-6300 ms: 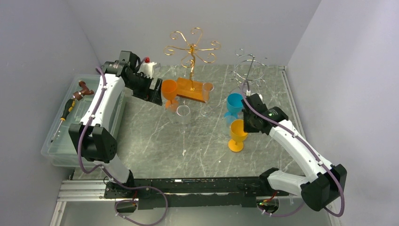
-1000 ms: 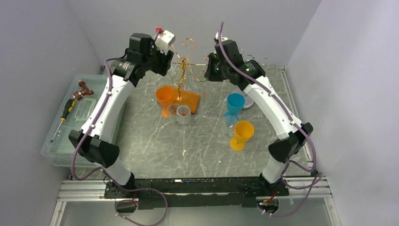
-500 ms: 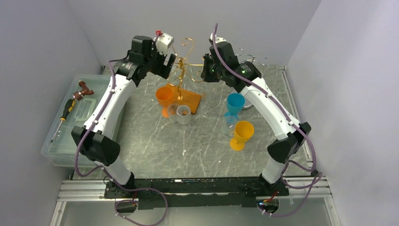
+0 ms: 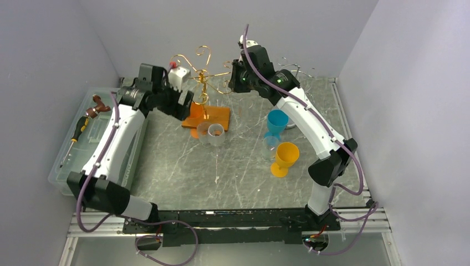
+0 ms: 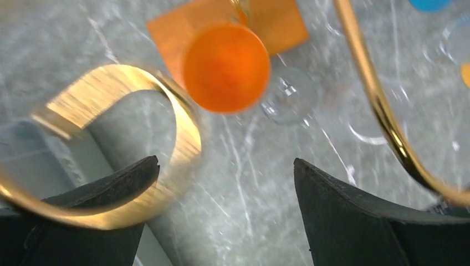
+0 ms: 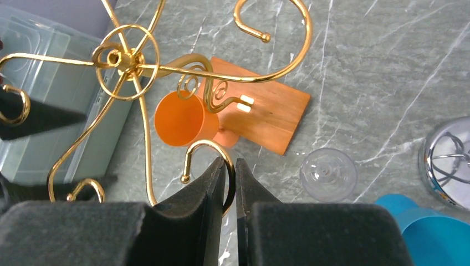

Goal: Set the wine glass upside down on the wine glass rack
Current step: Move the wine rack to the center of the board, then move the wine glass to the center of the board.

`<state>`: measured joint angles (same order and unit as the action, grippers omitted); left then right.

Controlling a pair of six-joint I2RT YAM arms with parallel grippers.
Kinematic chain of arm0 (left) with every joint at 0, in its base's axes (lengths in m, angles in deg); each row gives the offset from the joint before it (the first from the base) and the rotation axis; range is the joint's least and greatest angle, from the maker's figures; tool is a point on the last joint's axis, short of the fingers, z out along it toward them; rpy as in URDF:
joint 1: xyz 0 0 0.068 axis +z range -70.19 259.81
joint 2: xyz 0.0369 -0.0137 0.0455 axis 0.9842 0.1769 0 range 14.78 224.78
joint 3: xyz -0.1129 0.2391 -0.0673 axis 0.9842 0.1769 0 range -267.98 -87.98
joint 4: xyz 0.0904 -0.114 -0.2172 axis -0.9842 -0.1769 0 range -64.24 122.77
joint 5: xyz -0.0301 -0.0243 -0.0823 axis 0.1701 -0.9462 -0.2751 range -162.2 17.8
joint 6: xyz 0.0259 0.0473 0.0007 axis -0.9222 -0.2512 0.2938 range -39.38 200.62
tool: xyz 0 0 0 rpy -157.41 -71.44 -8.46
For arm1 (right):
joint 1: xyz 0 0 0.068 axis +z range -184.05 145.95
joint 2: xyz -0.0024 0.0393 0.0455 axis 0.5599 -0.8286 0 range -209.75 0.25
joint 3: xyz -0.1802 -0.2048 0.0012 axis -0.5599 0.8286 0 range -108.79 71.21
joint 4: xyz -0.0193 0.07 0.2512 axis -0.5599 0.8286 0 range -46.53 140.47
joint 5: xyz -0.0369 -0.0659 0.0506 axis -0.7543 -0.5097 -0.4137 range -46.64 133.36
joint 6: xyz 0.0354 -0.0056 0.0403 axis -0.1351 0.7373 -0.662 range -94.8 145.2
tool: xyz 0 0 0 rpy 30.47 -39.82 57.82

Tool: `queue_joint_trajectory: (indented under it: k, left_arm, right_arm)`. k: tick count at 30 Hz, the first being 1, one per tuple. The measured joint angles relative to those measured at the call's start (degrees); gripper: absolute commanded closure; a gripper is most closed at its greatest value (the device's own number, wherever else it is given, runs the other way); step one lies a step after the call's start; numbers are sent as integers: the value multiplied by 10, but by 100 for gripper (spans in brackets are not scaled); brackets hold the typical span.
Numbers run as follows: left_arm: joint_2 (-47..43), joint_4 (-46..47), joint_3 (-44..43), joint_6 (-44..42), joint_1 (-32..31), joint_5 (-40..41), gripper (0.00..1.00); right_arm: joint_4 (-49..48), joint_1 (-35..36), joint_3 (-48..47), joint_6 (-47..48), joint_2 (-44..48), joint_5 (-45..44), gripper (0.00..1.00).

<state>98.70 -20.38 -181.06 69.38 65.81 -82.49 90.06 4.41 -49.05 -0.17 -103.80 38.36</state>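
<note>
The gold wire wine glass rack [image 4: 202,77] stands on its orange wooden base [image 4: 213,116] at the back centre. My right gripper [image 6: 231,166] is shut on one of its curled hook arms [image 6: 191,152], high above the table. My left gripper [image 5: 224,177] is open and holds nothing; a blurred gold hook [image 5: 127,138] lies against its left finger. Below it an orange wine glass [image 5: 226,66] stands upright beside the base, mouth up. Two clear wine glasses [image 4: 210,133] stand just in front of the base.
A blue glass [image 4: 276,122], a small clear glass [image 4: 270,147] and a yellow-orange glass [image 4: 286,157] stand right of centre. A silver wire rack [image 4: 296,71] is partly hidden behind the right arm. A clear plastic bin [image 4: 83,138] with tools lies at the left edge.
The left gripper has opened wide and dropped down and left from the rack's top. The rack and its base have shifted left, the right gripper moving with its hook.
</note>
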Motion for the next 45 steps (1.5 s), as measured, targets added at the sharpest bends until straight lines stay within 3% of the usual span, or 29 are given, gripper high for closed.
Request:
queue_joint_trajectory:
  k: [7,21,29,45]
  left_arm:
    - [-54,10,117,28,-7,-40,20]
    - [-59,180,215,164,0,10,19]
    - [-56,196,250,247,86,5,24]
    - [-19,238,270,338,114,-66,25]
  right_arm:
    - [-8,0,0,-3,-1,0,87]
    - [-80,-19,36,-26,-1,8,90]
    - [-102,-30,61,-36,10,16,91]
    - [-103,-42,71,-33,19,32,93]
